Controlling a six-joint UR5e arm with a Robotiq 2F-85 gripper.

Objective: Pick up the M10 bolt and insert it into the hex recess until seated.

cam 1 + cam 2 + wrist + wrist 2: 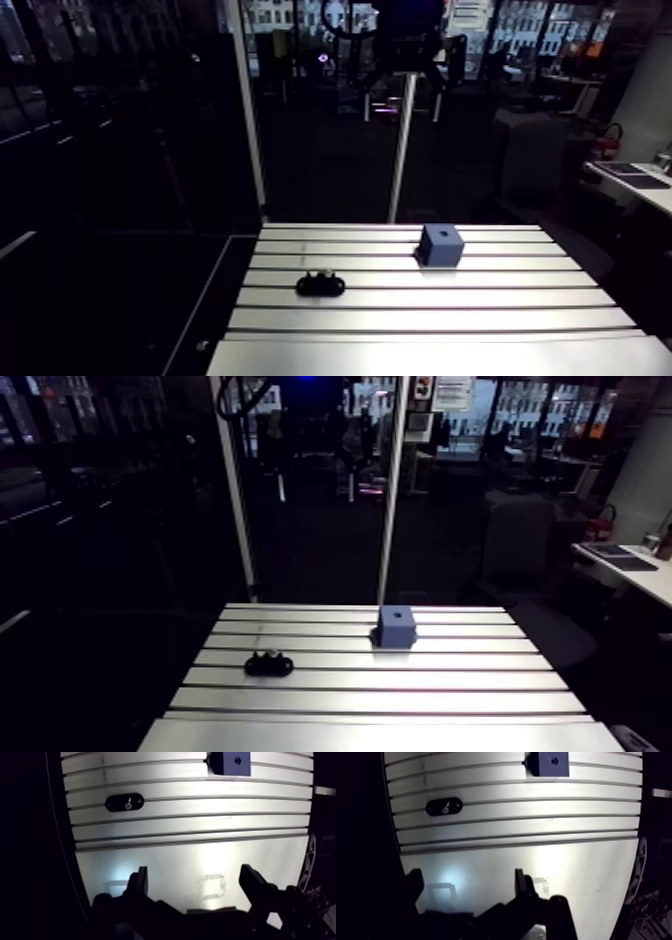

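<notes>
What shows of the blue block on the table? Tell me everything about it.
The blue block is a small, matte, cube-like piece, plastic by its look, with one small dark recess in its top face; the recess's outline is too small to read. It stands flat on the slotted table, toward the far side, touching the table and a black mount at its base. The black holder lies apart from it, and the open end effector is well short of it.

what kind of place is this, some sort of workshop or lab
Probably a robot test bench in a lab: a slotted aluminium table, a blue block with a hole in its top, a bolt in a black holder, and the robot's open claw.
</notes>
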